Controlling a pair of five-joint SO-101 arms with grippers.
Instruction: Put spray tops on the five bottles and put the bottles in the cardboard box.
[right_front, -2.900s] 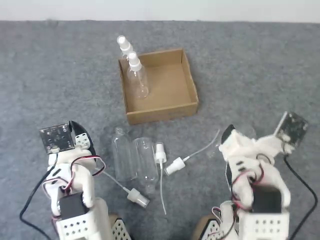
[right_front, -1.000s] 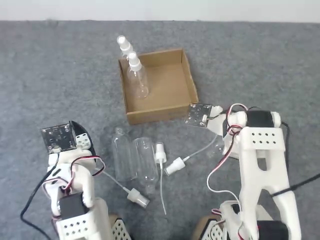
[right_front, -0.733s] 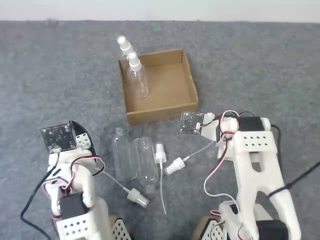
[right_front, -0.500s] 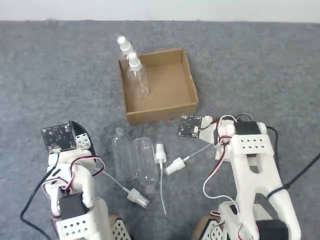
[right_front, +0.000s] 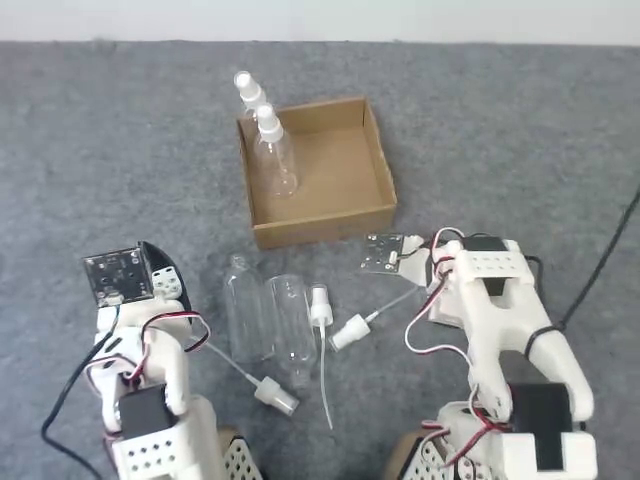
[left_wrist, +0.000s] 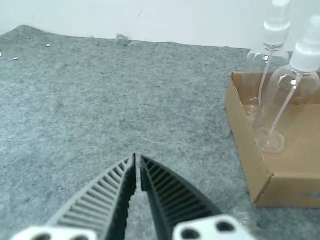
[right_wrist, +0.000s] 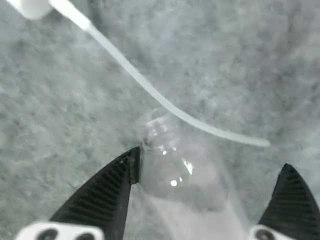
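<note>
1. Right now the right gripper hangs low over the carpet with its jaws spread wide, one on each side of a clear uncapped bottle lying between them. One fingertip is at the bottle's shoulder, touching or nearly so, and the other stands well off.
2. Just ahead of the fingertips, the dip tube of a loose spray top crosses past the bottle's neck. I judge that the close should catch the bottle alone and leave the tube out.
3. For a sound grip, shift sideways until the bottle sits midway between the jaws. Take it on the body rather than the neck, and close gently, since thin round plastic will likely roll or squirt free.
4. The left gripper has its jaws pressed together on nothing. The cardboard box sits ahead of it and off to one side, with a capped bottle inside the near wall and a second capped bottle just beyond.
</note>
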